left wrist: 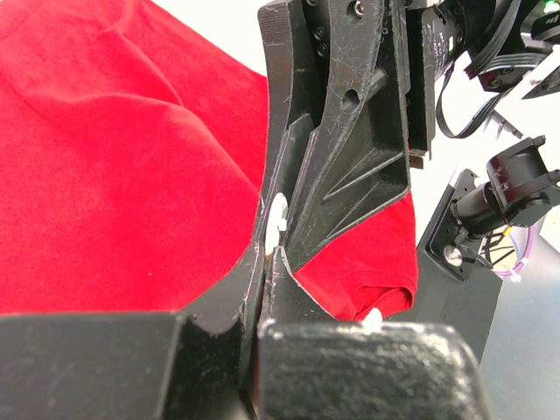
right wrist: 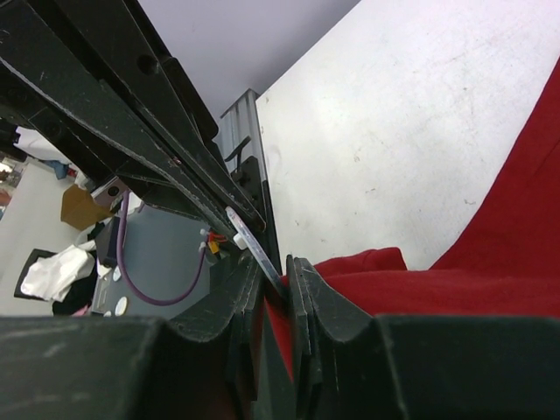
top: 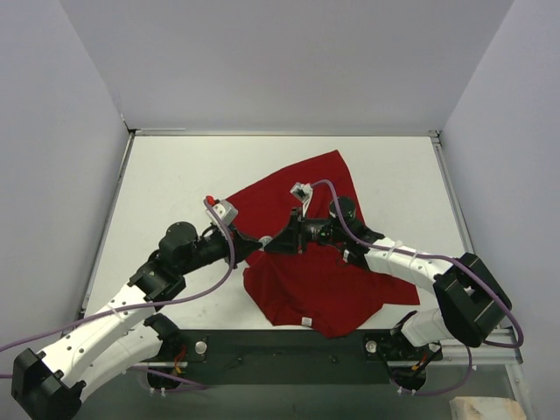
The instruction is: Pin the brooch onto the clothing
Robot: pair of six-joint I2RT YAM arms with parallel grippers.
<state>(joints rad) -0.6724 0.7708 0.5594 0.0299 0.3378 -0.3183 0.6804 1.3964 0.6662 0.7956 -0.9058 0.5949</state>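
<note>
1. The T-shirt [top: 324, 271] is lying crumpled on the white tabletop [top: 175, 184]. Its soft red fabric is showing a matte, slightly fuzzy surface and broad rounded folds. A small white label [top: 307, 322] is sitting at its near edge.
2. The brooch [right wrist: 249, 243] is showing edge-on as a thin, pale, flat strip with a small white nub, above the T-shirt's left edge.
3. The left claw [top: 256, 246], of scuffed black plastic, is sitting fully closed just off that edge with its tips at one end of the brooch. Whether it is gripping the brooch I cannot tell.
4. The right claw [top: 273, 242] is held well above the T-shirt, its fingers nearly together. The brooch's other end is running into their gap.
5. The two claws are meeting tip to tip, leaving almost no room between them.
6. Bare tabletop is lying open left of and beyond the T-shirt, while the T-shirt's near edge is lying at the tabletop's front edge.
</note>
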